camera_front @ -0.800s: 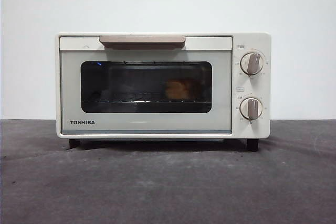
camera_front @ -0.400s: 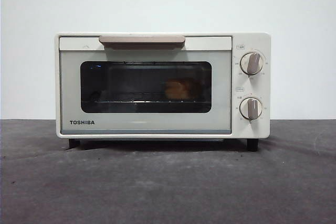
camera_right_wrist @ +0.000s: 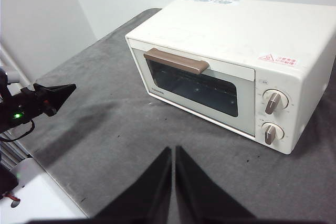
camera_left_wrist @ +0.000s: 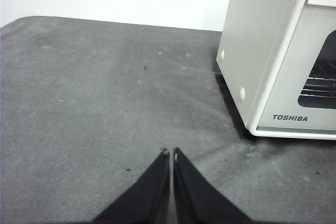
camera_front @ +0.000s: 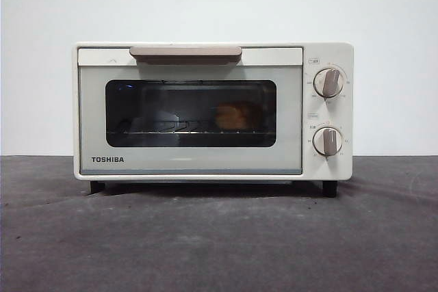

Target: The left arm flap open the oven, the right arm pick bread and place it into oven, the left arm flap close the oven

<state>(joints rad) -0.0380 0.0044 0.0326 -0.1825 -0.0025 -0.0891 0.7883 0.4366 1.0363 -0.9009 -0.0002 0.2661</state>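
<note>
The front view sits low, near table height, looking level at the shut door of the oven (camera_front: 212,111) from close. The left wrist view hovers low over the table (camera_left_wrist: 94,103), seeing only the oven's corner at 2 o'clock. The right wrist view looks down from higher and farther, taking in the whole oven at 2 o'clock. All three share the oven's door

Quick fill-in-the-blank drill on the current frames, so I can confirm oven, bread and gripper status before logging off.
1. The oven door is ____.
2. The bread sits on the wire rack, ____ the oven.
3. The left gripper has its jaws ____, and so does the right gripper.
4. Of the oven's two knobs, both sit to the ____ of the window in the front view.

Missing words: shut; inside; shut; right
</note>
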